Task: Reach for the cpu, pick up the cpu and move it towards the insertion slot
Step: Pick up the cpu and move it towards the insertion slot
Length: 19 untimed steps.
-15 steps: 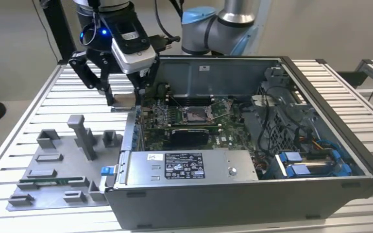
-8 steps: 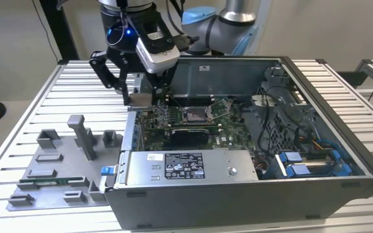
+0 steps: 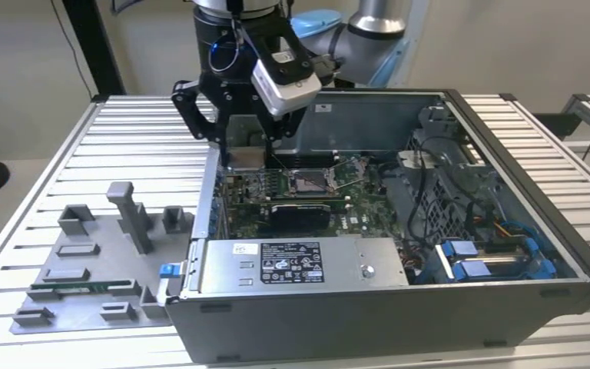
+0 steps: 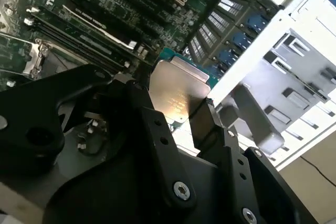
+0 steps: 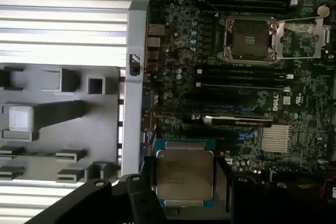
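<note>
cpu (image 5: 184,174) gripped between the closed fingers of the gripper (image 5: 185,183).
it hangs over the green board (image 5: 315,90), just inside the computer case (image 3: 377,327) side wall, well apart from the insertion slot (image 5: 249,39).

The cpu (image 5: 184,178) has a silvery metal top with a dull, brushed sheen and a thin green board rim. The hand (image 3: 246,147) is matt black, and its fingers (image 4: 157,129) are smooth, with bright metal screw heads. The insertion slot (image 5: 251,39) has a shiny silver metal frame around a dark matt centre and sits in dark green circuit board (image 5: 310,93). Nearby is a finned heatsink (image 5: 275,139) of bare pale metal. The table (image 3: 120,138) is ribbed light metal with a satin finish. The tray (image 3: 80,254) is matt grey plastic. The computer case (image 3: 377,323) is smooth grey sheet metal.
</note>
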Motion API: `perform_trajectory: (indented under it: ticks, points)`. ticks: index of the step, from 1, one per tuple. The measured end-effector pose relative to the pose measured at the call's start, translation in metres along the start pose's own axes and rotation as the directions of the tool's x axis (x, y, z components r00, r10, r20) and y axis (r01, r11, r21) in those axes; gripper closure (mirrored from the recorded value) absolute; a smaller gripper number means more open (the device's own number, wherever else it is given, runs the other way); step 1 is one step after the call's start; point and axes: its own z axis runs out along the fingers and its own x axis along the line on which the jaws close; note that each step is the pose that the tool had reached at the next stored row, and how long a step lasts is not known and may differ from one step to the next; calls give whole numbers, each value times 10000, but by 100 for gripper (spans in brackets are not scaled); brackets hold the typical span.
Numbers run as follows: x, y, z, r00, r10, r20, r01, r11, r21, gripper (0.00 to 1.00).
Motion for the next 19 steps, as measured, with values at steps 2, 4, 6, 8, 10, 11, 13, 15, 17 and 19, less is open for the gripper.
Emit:
perform_trajectory:
  ticks: [2,4,6,8,10,11,13,15,17,19]
  points:
    - [-75,-1,-1,10000,-1,0,1,10000,0,100]
    - [-150,-3,-1,10000,0,0,0,10000,0,100]
    - [-227,-4,-2,10000,0,0,0,10000,1,100]
    - [-312,-6,-2,10000,-1,0,1,10000,0,100]
    - [-391,-7,-2,10000,0,0,0,10000,0,100]
    - [-432,-8,-2,10000,-2,0,2,10000,0,100]
    - [-507,-10,-2,10000,0,0,0,10000,0,100]
    - [-584,-11,-3,10000,-1,0,1,10000,0,100]
    - [-659,-12,-3,10000,0,0,0,10000,0,100]
    - [-776,-14,-4,10000,-1,0,1,10000,0,100]
